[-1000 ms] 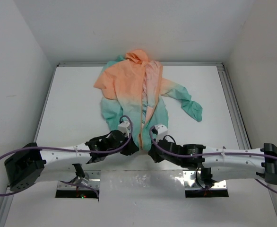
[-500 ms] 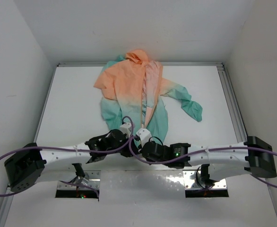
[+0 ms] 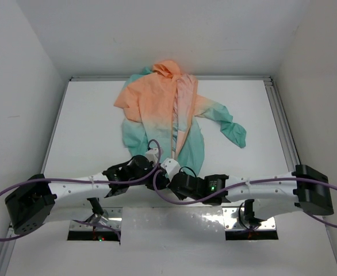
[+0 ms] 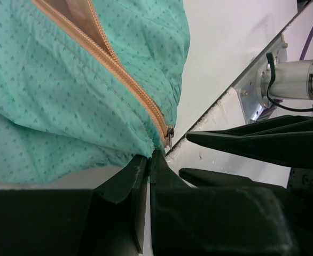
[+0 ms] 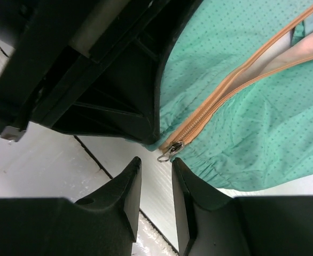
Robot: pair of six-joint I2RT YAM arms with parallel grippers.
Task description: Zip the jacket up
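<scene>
The table (image 3: 88, 115) is carrying the jacket (image 3: 157, 109), which is lying front up in the centre, its hood (image 3: 167, 68) toward the far wall and its teal hem (image 5: 210, 165) toward the arm bases. The front is standing open along most of its length and is showing the pale lining (image 3: 186, 98). The thin fabric is lying loosely creased, so a pull toward the hood is risking dragging the whole garment across the table instead of closing the teeth. The left gripper (image 4: 147, 158) is clamping the hem just beside the bottom end of the zipper (image 4: 130, 80). This anchor is looking shallow: only an edge of fabric is sitting between the fingers, so it is liable to slip free under tension. The right gripper (image 5: 154, 164) is standing released with a narrow gap, its tips just short of the slider pull (image 5: 170, 151) and not touching it. The pull is small and is sticking out from the raised hem end, so the fingers are risking closing on nothing, pinching teal fabric instead, or nudging the pull aside. The two grippers are working very close together, making contact between them a further hazard. Farther up, the zipper halves are diverging, and a folded or misaligned edge there is likely to be jamming the slider.
</scene>
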